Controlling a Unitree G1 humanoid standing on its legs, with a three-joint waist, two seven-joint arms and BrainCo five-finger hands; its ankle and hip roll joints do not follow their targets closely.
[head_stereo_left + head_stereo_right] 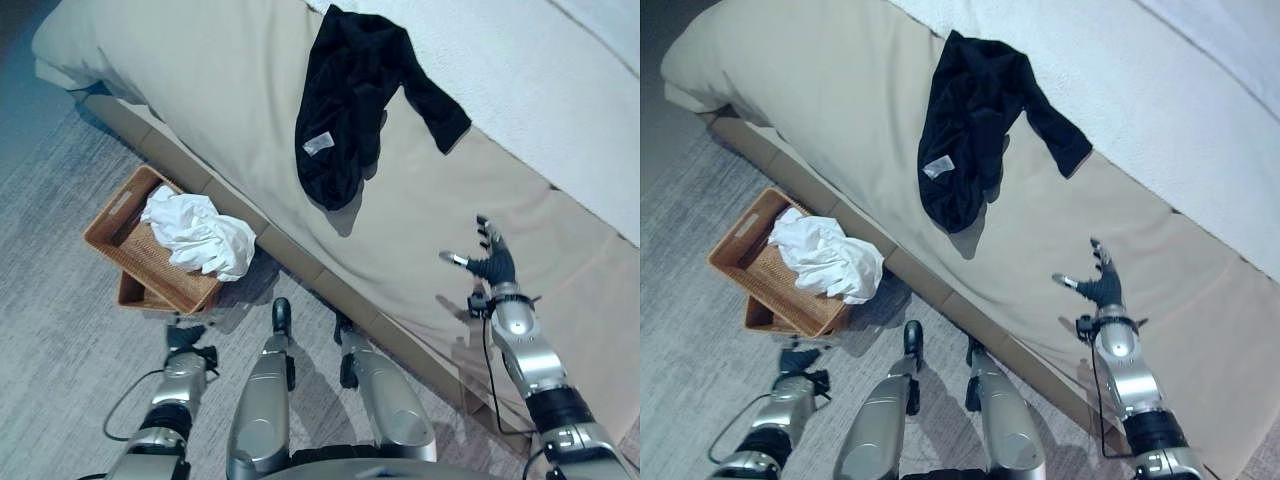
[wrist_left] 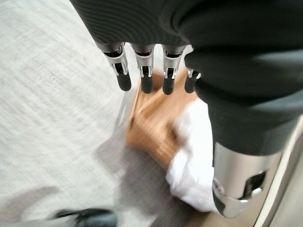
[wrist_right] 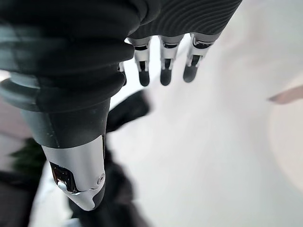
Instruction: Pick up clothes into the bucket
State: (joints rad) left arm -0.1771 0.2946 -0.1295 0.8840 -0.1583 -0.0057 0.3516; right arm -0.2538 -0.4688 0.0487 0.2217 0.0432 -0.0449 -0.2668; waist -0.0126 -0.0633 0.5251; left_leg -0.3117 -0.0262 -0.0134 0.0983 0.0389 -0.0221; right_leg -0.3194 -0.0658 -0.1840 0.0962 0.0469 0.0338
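The robot's right hand (image 1: 492,262) is hanging over the big beige bed cover (image 1: 230,90), with its fingers spread out straight and nothing in them. In its own wrist view the fingers (image 3: 164,73) are pointing toward a dark, floppy shape on the pale cover.

That shape is the black crumpled shirt (image 1: 355,100), and it is lying well apart from the right hand, farther up the bed. One sleeve is sticking out to the side toward the white fluffy blanket (image 1: 560,90), and a small pale tag is showing near its lower end.

The shirt is looking soft and light, so it will probably sag and fold when it is lifted. It will not break or slip much. A good place to grab is likely the thick bunched middle, where lots of cloth is piled up, so it comes up in one lump. Grabbing only the sleeve may leave the rest dragging.

The left hand (image 1: 187,340) is hanging low over the grey carpet floor (image 1: 50,330), its fingers (image 2: 144,78) straight and holding nothing. Just past it, the brown woven basket (image 1: 118,215) is sitting beside the bed, with a white scrunched cloth (image 1: 200,232) already lying in it and flopping over one edge.
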